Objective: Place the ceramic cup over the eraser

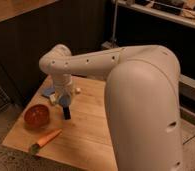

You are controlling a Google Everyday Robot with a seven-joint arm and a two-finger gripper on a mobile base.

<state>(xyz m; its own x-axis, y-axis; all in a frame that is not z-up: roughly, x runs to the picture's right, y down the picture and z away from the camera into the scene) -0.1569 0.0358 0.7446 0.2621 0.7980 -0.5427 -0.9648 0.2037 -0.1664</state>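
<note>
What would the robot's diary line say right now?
gripper: shut on blue cup | spot: above black eraser | cup not down yet | nearby: orange bowl

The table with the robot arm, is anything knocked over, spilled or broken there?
Nothing stands out. The orange bowl sits upright, a carrot lies flat near the table's front edge, and the dark eraser stands upright. The gripper is right above the eraser, shut on the light-blue ceramic cup. No spills.

Our robot's arm [141, 85] is clad in smooth, off-white rounded shells, with a row of small dark dots along the slimmer forearm above the gripper [65, 107]. The wrist column directly over it is the same pale white.
</note>
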